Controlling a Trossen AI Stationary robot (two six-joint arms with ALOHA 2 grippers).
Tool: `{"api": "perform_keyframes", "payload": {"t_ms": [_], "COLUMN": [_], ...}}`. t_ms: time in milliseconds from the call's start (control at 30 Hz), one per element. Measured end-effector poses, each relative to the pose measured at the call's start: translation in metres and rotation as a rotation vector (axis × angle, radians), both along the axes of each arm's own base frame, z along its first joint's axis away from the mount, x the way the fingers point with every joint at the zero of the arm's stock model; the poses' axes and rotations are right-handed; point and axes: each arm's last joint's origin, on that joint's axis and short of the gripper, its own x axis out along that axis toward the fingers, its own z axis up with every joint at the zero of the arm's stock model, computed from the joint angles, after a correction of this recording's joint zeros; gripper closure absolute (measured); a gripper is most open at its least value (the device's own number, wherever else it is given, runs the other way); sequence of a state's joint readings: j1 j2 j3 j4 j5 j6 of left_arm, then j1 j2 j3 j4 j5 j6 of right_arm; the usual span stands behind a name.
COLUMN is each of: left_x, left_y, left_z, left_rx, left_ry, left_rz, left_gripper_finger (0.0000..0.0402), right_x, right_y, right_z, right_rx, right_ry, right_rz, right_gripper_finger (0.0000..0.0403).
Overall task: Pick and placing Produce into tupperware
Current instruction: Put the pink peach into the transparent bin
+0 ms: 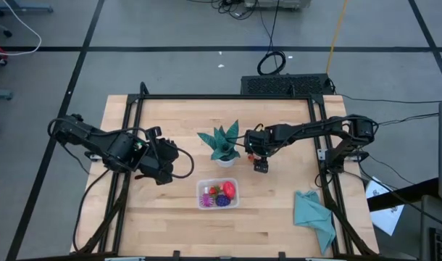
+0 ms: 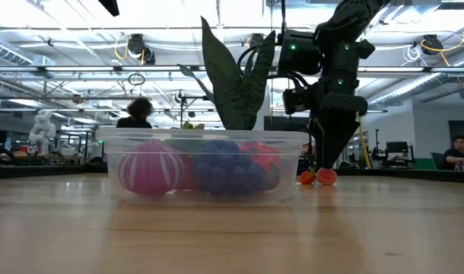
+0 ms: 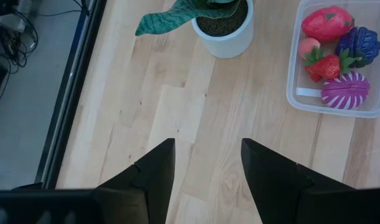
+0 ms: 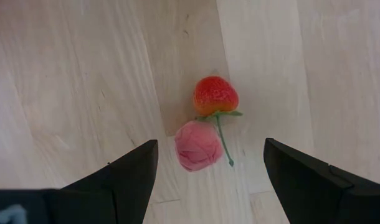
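Note:
The clear tupperware stands near the table's middle. It holds a large red piece, a dark purple piece, a strawberry and a pink-purple ball. A red strawberry and a small pink fruit lie side by side on the wood, right of the potted plant. My right gripper hangs open just above them, pointing down, with a finger on either side and touching neither. My left gripper waits open over bare wood, left of the tupperware.
The teal spiky plant in its white pot stands between the two grippers, just behind the tupperware. A teal cloth lies near the table's right near corner. Black frame rails run along the table's sides. People sit in the room beyond.

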State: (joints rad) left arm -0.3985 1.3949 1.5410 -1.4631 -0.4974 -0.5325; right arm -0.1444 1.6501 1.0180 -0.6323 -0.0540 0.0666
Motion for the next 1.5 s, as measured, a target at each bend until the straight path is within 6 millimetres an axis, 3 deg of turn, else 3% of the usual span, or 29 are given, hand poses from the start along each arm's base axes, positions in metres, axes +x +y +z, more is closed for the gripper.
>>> {"api": "perform_keyframes", "payload": {"t_ms": [800,1000,1333,1500], "left_x": [0.0,0.0,-0.001,-0.001], "left_y": [0.0,0.0,-0.001,-0.001], "left_z": [0.0,0.0,0.0,0.0], "left_rx": [-0.003,-0.006,-0.015,-0.02], "left_ry": [-0.002,-0.001,0.002,0.006], "left_rz": [0.006,0.005,0.003,0.0], "left_gripper_finger": [0.0215,0.0215,0.0215,0.0215], "right_x": [-0.002,-0.012,-0.036,-0.055], "right_y": [0.0,-0.005,-0.004,0.0], "right_z": [0.003,0.014,0.049,0.042], "right_rx": [-0.004,0.003,0.008,0.017], "right_ry": [0.005,0.017,-0.039,-0.1], "right_rz": [-0.004,-0.052,-0.124,-0.174], "right_gripper_finger": [0.0122,0.0122,0.0122,0.0122]}}
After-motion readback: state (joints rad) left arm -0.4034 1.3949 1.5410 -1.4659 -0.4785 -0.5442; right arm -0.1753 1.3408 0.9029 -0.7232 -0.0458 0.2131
